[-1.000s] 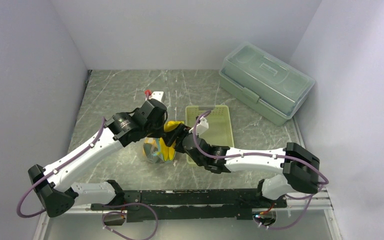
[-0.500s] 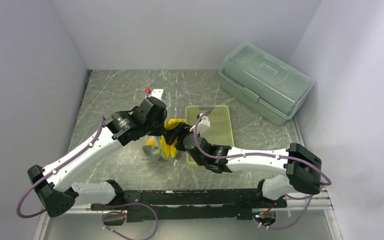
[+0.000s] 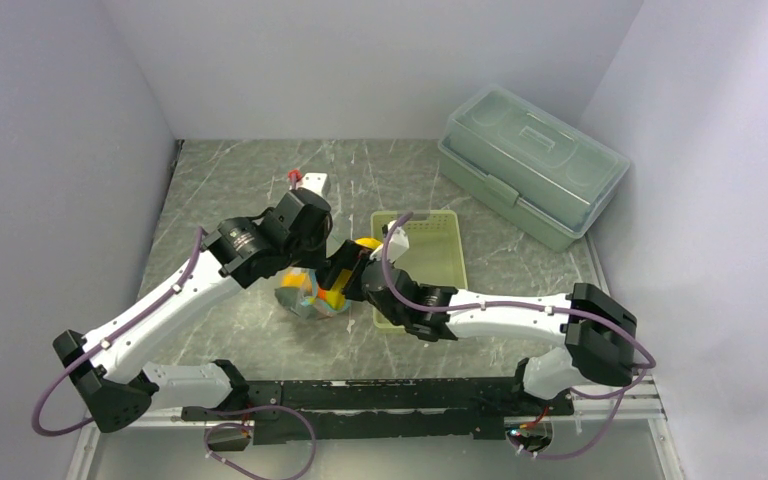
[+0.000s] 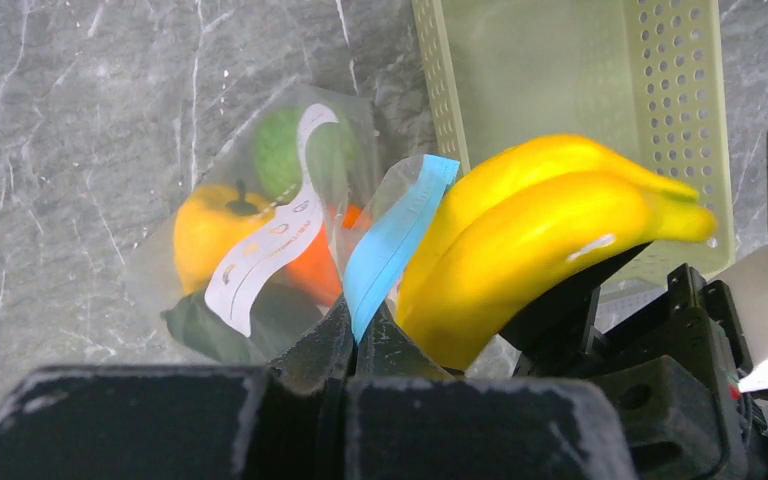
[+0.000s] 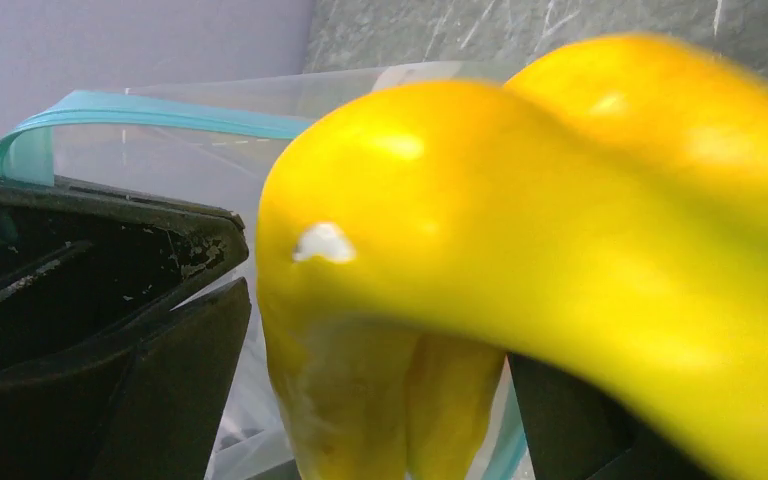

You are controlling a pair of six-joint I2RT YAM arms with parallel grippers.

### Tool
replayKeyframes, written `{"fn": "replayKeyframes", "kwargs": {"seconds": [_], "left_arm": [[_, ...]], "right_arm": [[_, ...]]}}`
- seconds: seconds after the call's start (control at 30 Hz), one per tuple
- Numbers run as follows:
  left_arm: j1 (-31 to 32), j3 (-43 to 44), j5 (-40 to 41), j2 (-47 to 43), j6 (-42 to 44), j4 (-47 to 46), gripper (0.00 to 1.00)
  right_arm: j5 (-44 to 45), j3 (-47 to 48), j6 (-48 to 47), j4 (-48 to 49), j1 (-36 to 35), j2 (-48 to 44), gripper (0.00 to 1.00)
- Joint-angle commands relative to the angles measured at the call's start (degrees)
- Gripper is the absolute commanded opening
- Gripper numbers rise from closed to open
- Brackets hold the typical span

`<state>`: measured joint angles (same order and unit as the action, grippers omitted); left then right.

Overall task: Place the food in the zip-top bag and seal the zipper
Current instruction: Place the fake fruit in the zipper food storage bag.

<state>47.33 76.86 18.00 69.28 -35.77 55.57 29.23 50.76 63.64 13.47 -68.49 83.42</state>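
Though crinkled, clear zip-top bag (image 4: 260,240)

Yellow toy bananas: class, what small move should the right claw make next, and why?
Probably nudge the yellow toy bananas deeper into the clear crinkly plastic bag. The left claw pinches the light blue zipper strip, holding the mouth open, and the bananas lie between the right claw's fingers, partly outside the mouth.

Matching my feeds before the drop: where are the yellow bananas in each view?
Top external: bananas at centre, by the pale green basket's left edge.
Left wrist: bananas right of centre.
Right wrist: bananas filling centre and right.
Shared landmark: clear zip-top bag, left of them in every view.
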Motion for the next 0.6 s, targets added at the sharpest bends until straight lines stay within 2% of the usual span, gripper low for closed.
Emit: {"fn": "replayKeyframes", "kwargs": {"seconds": [0.0, 0.43, 0.57], "left_arm": [[0.6, 1.8, -2.4, 0.1, -0.5, -0.8, 0.00], [0.6, 0.3, -1.5, -0.1, -0.3, -0.6, 0.00], [0.6, -0.1, -2.0, -0.2, 0.0, -1.1, 0.00]], "right_arm": [[-0.7, 2.3, -0.7, 5.3, 0.4, -1.7, 1.00], [2.7, 3.2, -7.3, -2.7, 0.4, -7.1, 0.99], [3.8, 1.7, -8.4, -3.6, 0.5, -8.5, 0.94]]}}
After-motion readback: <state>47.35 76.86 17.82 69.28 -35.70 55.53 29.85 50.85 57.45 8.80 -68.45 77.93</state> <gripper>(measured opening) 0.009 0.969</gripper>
